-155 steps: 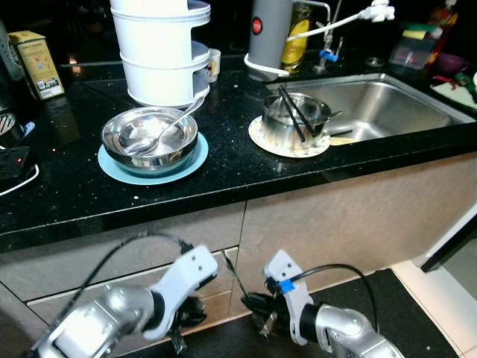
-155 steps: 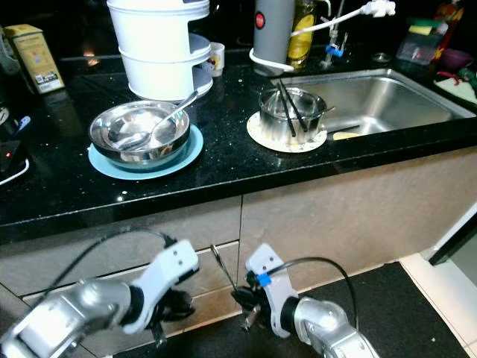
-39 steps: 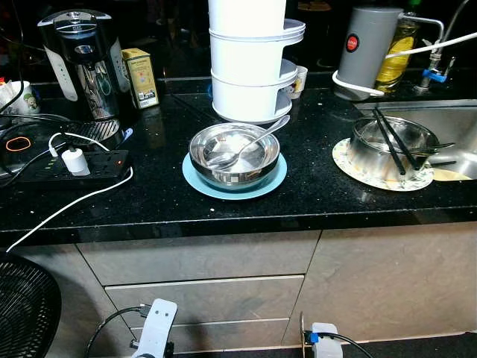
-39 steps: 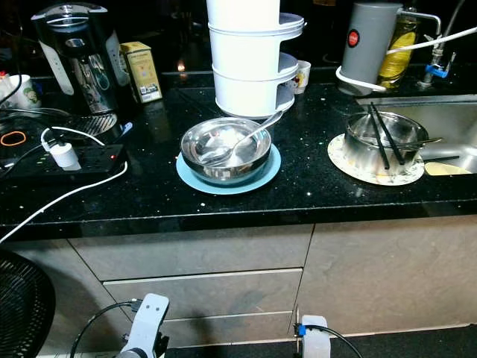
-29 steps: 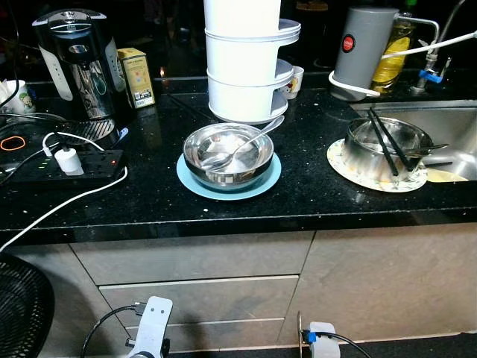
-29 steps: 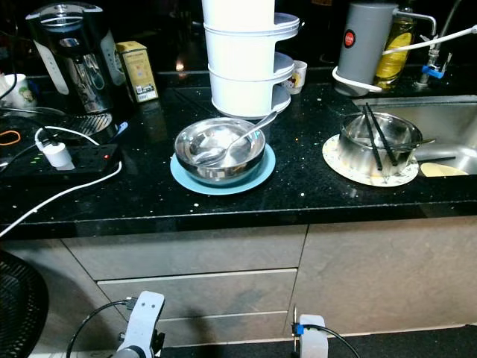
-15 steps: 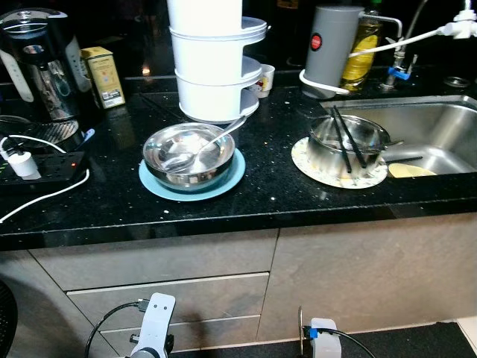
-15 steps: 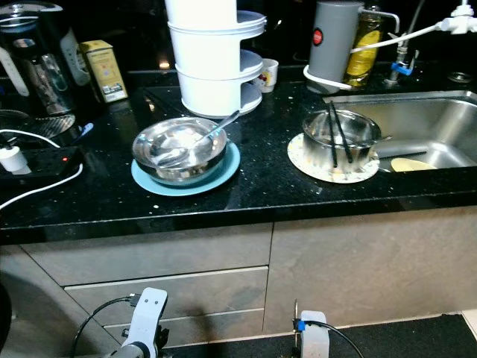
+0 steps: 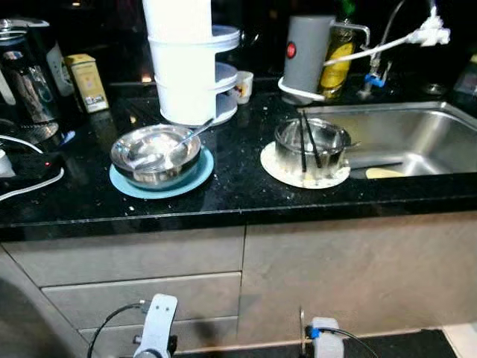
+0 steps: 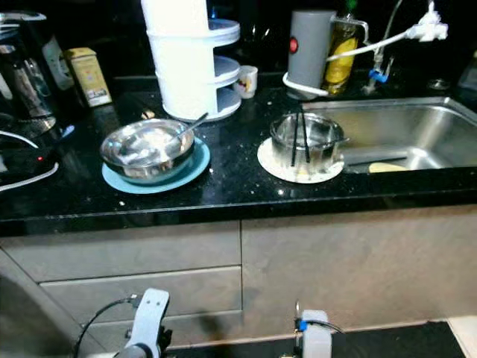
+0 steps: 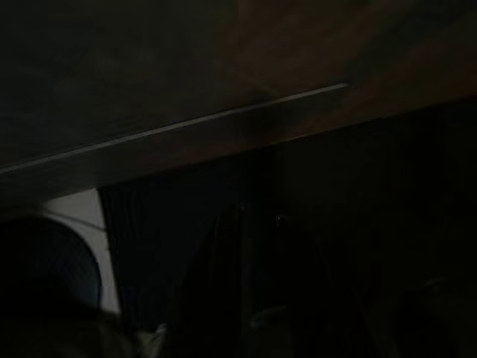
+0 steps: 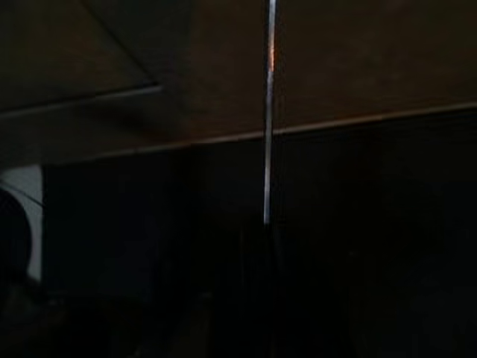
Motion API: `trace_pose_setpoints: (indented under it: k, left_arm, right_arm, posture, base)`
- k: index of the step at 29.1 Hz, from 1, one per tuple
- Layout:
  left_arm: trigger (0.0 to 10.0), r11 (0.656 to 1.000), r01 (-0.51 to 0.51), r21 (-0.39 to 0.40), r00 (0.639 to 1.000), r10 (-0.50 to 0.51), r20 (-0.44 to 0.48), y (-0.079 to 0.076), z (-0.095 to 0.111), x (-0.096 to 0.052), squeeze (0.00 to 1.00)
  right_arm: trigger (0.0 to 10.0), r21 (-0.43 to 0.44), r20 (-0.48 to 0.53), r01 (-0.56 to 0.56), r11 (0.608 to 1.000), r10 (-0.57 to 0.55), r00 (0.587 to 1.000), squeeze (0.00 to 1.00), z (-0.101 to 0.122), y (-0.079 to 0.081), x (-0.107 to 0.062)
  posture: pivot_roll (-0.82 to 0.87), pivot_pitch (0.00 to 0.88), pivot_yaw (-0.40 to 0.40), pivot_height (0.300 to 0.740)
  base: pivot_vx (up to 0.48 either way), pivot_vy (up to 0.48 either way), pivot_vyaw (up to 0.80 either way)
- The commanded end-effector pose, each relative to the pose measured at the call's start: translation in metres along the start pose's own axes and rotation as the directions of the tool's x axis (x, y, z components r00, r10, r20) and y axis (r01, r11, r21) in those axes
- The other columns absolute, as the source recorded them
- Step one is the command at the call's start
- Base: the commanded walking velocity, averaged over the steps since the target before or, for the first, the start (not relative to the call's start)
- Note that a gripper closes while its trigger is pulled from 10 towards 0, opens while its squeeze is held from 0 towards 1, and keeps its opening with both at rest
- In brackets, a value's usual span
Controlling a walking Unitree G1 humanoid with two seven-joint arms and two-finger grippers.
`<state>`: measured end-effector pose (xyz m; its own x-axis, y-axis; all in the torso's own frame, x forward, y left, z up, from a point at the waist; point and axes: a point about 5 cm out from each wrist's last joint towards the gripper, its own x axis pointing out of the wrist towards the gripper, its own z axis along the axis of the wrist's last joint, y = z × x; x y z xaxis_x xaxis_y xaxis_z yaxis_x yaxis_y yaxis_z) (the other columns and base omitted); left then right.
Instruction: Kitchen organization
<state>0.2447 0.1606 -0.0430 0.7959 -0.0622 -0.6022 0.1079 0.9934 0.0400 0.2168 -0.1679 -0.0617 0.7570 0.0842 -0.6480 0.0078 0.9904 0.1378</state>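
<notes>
Left gripper (image 11: pixel 257 313): hanging low at 7 o'clock in front of the drawers (image 9: pixel 141 298). Its wrist view is too dark, so whether the fingers are apart or together cannot be told.
Right gripper (image 12: pixel 261 298): low too, at 5 o'clock. The grip is lost in shadow and cannot be told.
Thin metal rod (image 12: pixel 267 127): rises straight out of the dark where the right gripper sits, so it is probably being carried.
Arms: left arm (image 9: pixel 158 328) and right arm (image 9: pixel 326 341) are down by the cabinet front, well below the counter (image 9: pixel 223 203).
Steel bowl (image 9: pixel 155 153): at 11 o'clock, spoon (image 9: pixel 186 138) leaning in it, sitting on a blue plate (image 9: pixel 195 175).
Steel pot (image 9: pixel 313 145): at 1 o'clock on a patterned plate (image 9: pixel 279 171), black chopsticks (image 9: pixel 303 138) standing in it, just beside the sink (image 9: pixel 410 134).
Behind: white tiered holder (image 9: pixel 186 74) at 11 o'clock, grey jug (image 9: pixel 305 52) at 12 o'clock.
Just changed: the view has swung right over the last second. The coffee machine has slid to the 9 o'clock edge and more of the sink has come in. The dishes themselves have not moved.
What it means: the robot looks to be lining up on the pot and the sink. Nothing on the counter has been tidied yet.
</notes>
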Motion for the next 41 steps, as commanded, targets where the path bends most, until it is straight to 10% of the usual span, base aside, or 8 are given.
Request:
trace_pose_setpoints:
  k: [1, 41]
  left_arm:
    - [10.0, 1.0, 0.004, -0.006, 1.0, -0.004, -0.007, -0.0017, -0.0026, -0.0006, 0.0]
    - [10.0, 1.0, 0.011, -0.006, 1.0, -0.011, -0.006, -0.0027, -0.0026, -0.0007, 0.0]
  right_arm:
    - [10.0, 0.0, -0.021, 0.001, 1.0, -0.001, 1.0, 0.0, -0.0071, -0.0002, -0.0022]
    - [10.0, 0.0, -0.014, -0.002, 1.0, 0.002, 1.0, 0.0, -0.0043, 0.0003, -0.0011]
  posture:
    - [-0.04, 0.11, -0.023, 0.74]
    - [-0.04, 0.118, -0.025, 0.74]
  base:
    - [0.0, -0.48, 0.0]
    - [0.0, -0.469, 0.0]
